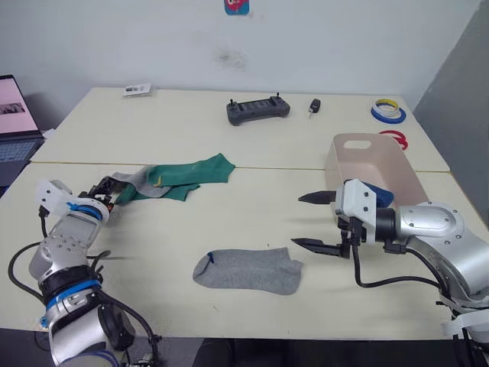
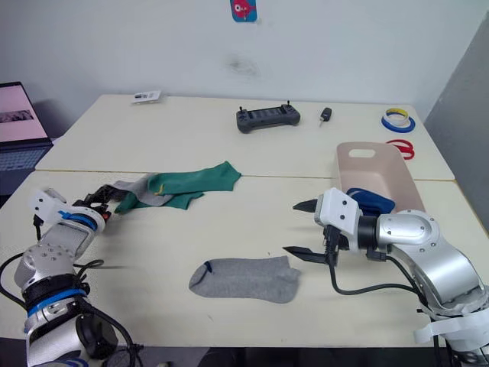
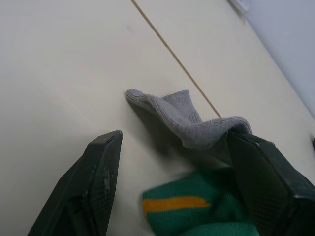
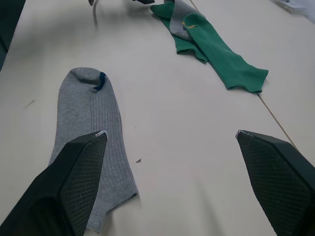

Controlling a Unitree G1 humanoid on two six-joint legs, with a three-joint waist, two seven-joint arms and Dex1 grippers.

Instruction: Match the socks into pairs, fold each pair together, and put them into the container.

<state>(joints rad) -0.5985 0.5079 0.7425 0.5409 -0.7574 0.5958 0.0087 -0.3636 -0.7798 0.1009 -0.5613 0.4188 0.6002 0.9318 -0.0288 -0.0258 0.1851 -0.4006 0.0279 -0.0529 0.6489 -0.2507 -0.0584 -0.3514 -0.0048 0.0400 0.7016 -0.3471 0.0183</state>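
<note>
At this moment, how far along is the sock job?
Done: dark blue socks lie in the container. In hand: left gripper, jaws open, is at the second grey sock beside the green socks. Left: both gripper-free pairs; one grey sock lies alone near the open right gripper.

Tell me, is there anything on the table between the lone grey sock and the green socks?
Nothing: the head views show bare table between the grey sock and the green socks.

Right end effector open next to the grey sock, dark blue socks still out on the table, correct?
Not quite. The dark blue socks are already in the container, not on the table, as the right eye view shows. The rest holds: the right end effector is open beside the grey sock.
</note>
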